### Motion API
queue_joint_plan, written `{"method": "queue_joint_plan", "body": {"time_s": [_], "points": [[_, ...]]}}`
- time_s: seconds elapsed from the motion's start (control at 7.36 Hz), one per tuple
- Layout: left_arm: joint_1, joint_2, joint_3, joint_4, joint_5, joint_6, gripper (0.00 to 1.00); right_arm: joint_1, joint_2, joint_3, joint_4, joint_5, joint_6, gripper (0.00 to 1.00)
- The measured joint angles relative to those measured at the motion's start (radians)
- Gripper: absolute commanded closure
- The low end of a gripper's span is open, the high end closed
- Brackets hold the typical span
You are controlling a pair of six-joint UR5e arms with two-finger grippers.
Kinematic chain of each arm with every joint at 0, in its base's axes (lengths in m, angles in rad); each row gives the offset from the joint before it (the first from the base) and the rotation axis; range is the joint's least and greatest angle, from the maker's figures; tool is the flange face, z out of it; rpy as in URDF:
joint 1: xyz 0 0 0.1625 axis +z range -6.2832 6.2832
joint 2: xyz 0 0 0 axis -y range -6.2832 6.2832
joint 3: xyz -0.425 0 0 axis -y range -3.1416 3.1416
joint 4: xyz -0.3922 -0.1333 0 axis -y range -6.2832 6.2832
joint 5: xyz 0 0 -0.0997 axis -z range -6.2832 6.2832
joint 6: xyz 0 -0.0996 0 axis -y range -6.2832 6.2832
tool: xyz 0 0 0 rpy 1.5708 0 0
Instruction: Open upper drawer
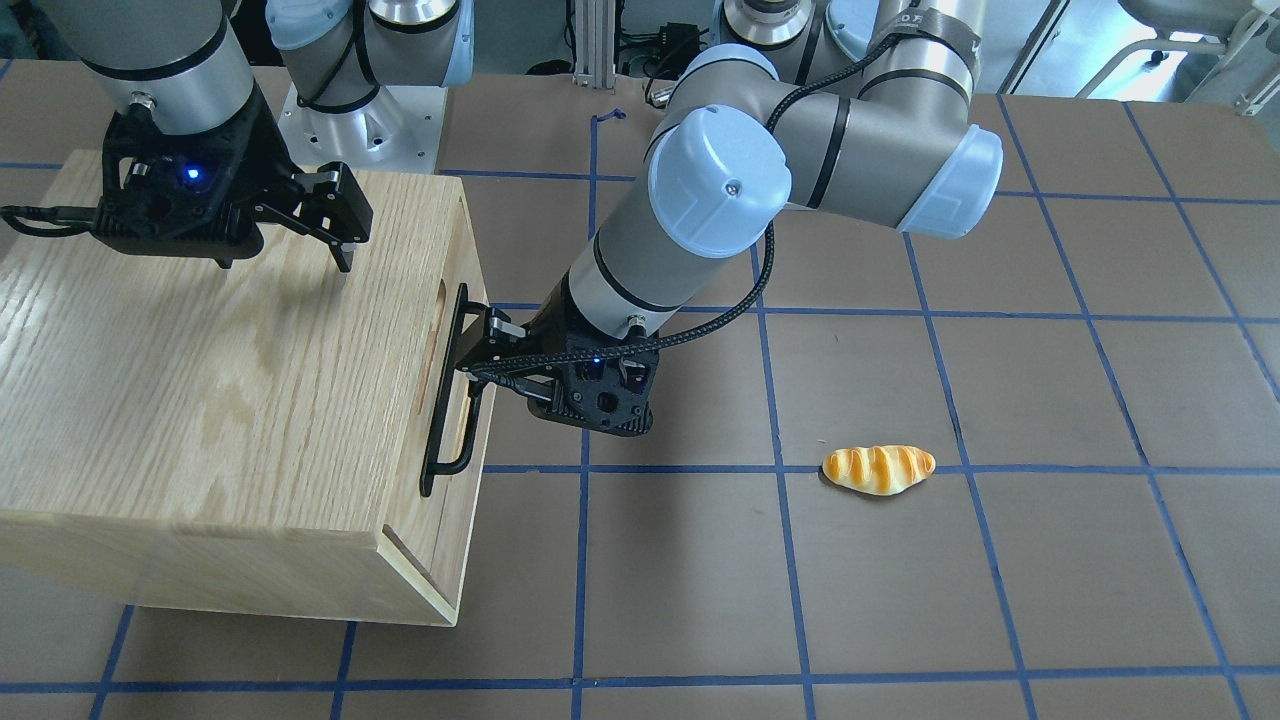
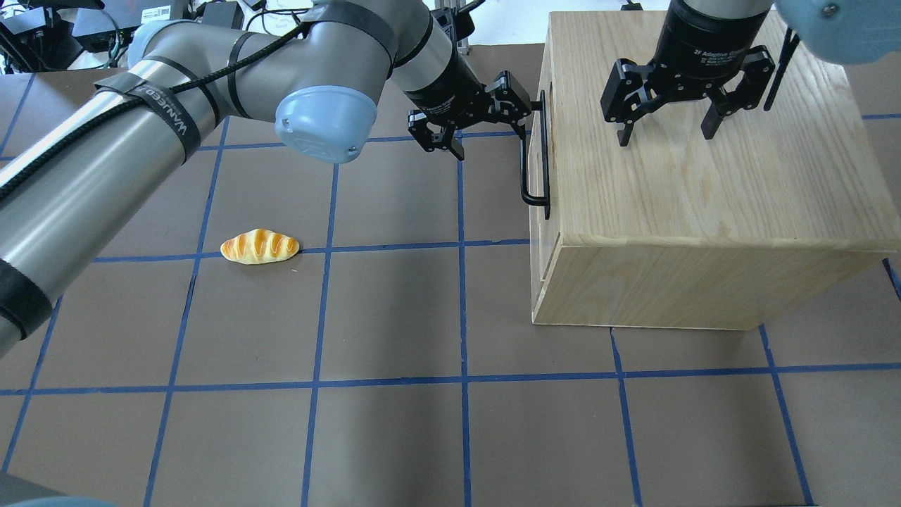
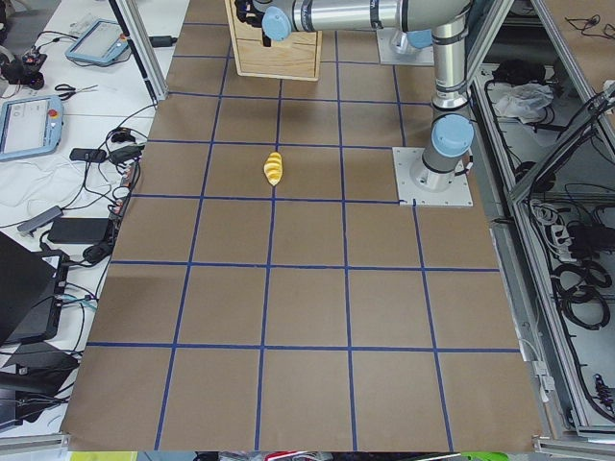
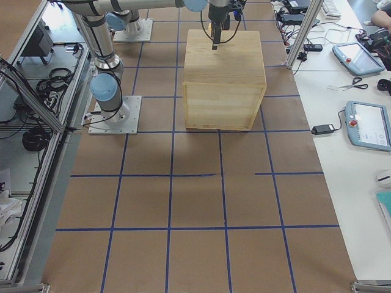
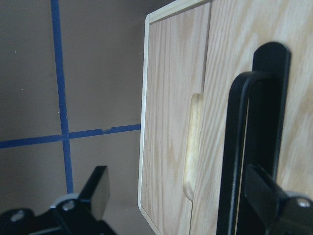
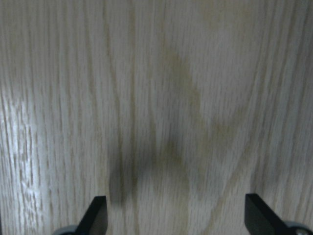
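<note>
Left gripper [image 2: 493, 136], jaws spread and holding nothing, sits at the black handle [image 2: 524, 169] of the upper drawer [image 5: 220, 73], upper centre of the overhead view. That drawer looks shut, so both grasp and pull are left to do. Right gripper [image 2: 666, 137] hangs empty and spread over the cabinet [image 2: 704, 211].

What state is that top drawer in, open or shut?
Shut. The upper drawer front lies flush with the cabinet, no gap showing; the left claw is open at its black handle.

L gripper [image 2: 490, 125] splayed, tilted down — R gripper [image 2: 666, 132] splayed, pointing down
</note>
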Motion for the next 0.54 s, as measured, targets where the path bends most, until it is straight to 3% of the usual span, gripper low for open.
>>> {"method": "queue_joint_plan", "body": {"time_s": [0.54], "points": [[-0.018, -0.001, -0.005, 0.003, 0.003, -0.010, 0.00, 0.000, 0.000, 0.001, 0.000, 0.000, 0.001, 0.00]]}}
